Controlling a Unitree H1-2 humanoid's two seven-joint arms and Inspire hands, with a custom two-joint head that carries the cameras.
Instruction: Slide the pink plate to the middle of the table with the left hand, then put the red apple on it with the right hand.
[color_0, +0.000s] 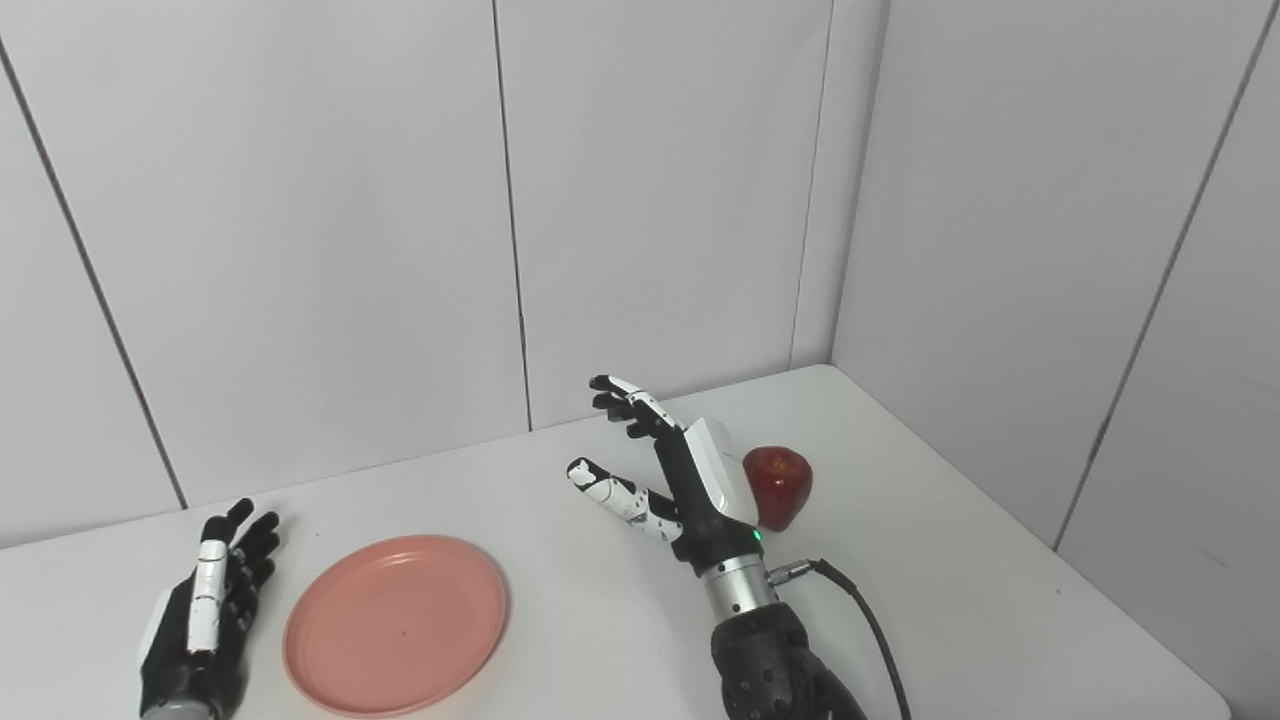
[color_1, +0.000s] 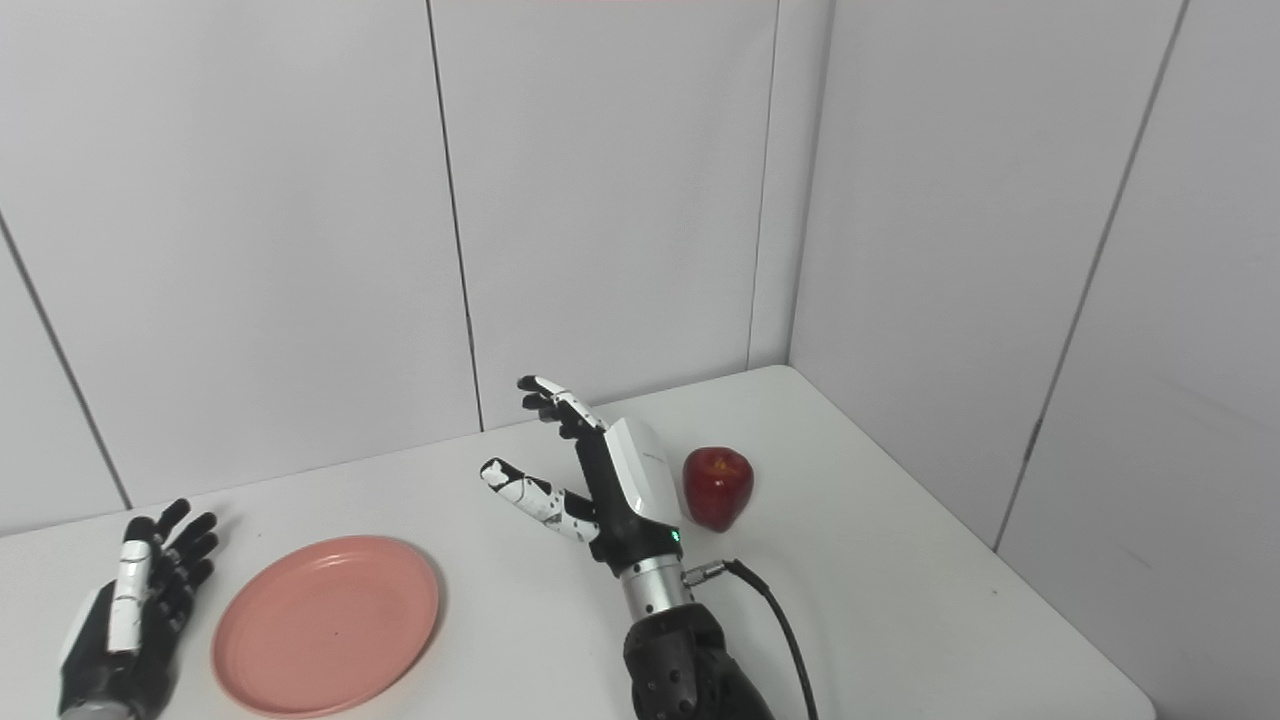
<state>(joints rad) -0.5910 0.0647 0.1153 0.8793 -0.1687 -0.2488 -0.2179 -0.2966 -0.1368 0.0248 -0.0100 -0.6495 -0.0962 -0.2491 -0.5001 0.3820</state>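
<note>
Nearest, the left hand (color_0: 205, 610) rests with fingers released beside the pink plate (color_0: 395, 625) at the bench's (color_0: 1000, 620) left, seemingly poised to slide it, while the right hand (color_0: 680, 480), fingers spread and empty, waits beside the red apple (color_0: 780, 485).

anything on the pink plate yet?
No. The pink plate is bare across its whole visible face. The red apple sits on the table, just beyond the open right hand. The plate's underside can't be seen.

One pink plate (color_0: 395, 625) and one red apple (color_1: 717, 487) sit on the single white table (color_0: 960, 560). Two robot hands are out: the left hand (color_0: 205, 610) and the right hand (color_0: 675, 475).
</note>
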